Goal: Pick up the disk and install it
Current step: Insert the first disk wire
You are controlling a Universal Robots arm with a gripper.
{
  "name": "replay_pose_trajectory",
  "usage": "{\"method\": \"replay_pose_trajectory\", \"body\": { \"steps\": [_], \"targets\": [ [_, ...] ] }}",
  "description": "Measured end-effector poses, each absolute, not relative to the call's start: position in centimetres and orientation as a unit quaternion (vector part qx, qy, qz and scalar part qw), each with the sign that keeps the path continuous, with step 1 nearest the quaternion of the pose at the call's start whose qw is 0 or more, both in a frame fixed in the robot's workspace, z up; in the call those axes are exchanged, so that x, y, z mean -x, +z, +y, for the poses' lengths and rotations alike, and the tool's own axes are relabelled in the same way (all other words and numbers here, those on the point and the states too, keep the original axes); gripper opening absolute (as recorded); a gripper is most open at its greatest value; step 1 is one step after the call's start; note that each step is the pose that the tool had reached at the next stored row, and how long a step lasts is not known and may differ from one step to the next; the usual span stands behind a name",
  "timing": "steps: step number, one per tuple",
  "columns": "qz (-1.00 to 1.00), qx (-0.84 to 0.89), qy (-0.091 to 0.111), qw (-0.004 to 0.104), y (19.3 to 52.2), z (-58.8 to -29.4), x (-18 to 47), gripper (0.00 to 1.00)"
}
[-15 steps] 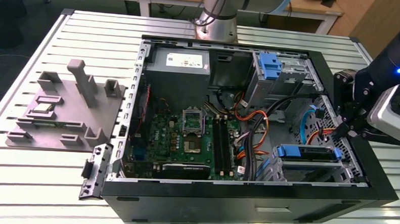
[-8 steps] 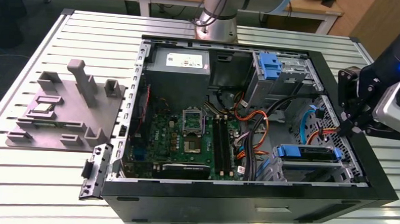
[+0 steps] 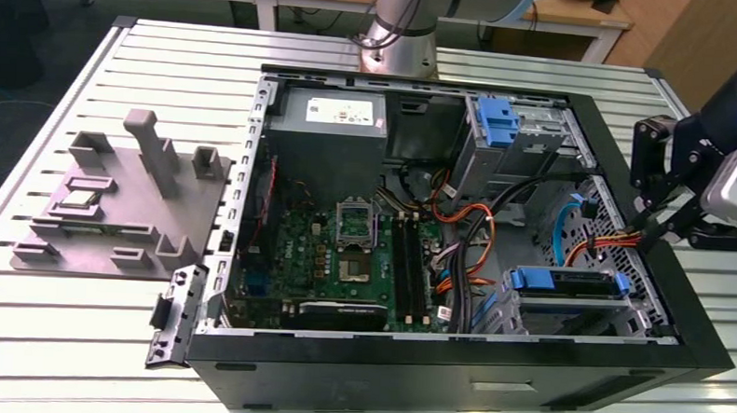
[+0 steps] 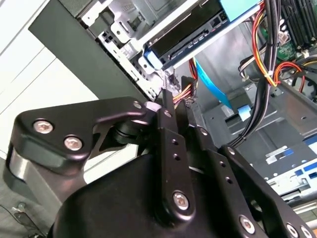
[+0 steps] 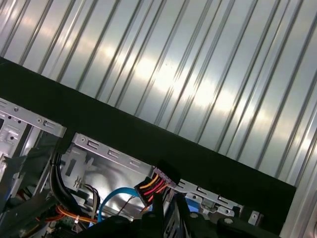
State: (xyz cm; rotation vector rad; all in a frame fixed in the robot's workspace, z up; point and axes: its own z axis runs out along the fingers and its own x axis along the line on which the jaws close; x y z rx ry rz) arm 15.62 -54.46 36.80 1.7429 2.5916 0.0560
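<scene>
The disk (image 3: 565,281), a flat drive in a blue carrier, sits in the drive cage at the near right corner of the open computer case (image 3: 462,360). In the second wrist view its dark end and blue carrier (image 4: 198,37) lie in the metal bay. My gripper (image 3: 649,230) hangs over the case's right wall, a short way behind the disk. Its fingers are shut on a black cable connector (image 5: 159,182) with red, orange and yellow wires. In the second wrist view the gripper (image 4: 179,99) holds that connector (image 4: 184,93) just short of the disk's end.
A narrow blue bracket (image 3: 498,122) stands in the far bay, beside a grey power supply (image 3: 332,113). The motherboard (image 3: 341,252) and loose cables (image 3: 467,239) fill the case floor. A grey fixture block (image 3: 120,205) sits on the slatted table (image 3: 89,344) at the exterior view's left.
</scene>
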Motion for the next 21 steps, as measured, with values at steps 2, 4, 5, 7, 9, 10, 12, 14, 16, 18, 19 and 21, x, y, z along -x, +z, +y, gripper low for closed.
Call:
{"method": "replay_pose_trajectory", "body": {
  "steps": [2, 4, 5, 7, 9, 10, 12, 14, 16, 18, 19, 21],
  "targets": [
    [0.830, -0.558, 0.018, 0.009, 36.81, -54.43, -15.72, 0.25],
    [0.830, -0.557, 0.018, 0.009, 36.80, -54.42, -15.78, 0.31],
    [0.832, -0.555, 0.018, 0.009, 36.78, -54.42, -15.80, 0.31],
    [0.838, -0.546, 0.018, 0.009, 36.75, -54.43, -15.83, 0.31],
    [0.845, -0.534, 0.019, 0.010, 36.71, -54.43, -15.84, 0.31],
    [0.849, -0.527, 0.020, 0.011, 36.68, -54.43, -15.83, 0.31],
    [0.857, -0.515, 0.021, 0.013, 36.65, -54.43, -15.83, 0.31],
    [0.863, -0.505, 0.025, 0.018, 36.62, -54.43, -15.82, 0.31],
    [0.865, -0.499, 0.033, 0.032, 36.63, -54.43, -15.83, 0.31],
    [0.867, -0.495, 0.040, 0.044, 36.59, -54.43, -15.83, 0.31],
    [0.868, -0.492, 0.042, 0.047, 36.58, -54.43, -15.83, 0.31],
    [0.876, -0.478, 0.043, 0.047, 36.53, -54.43, -15.83, 0.31]
  ]
}}
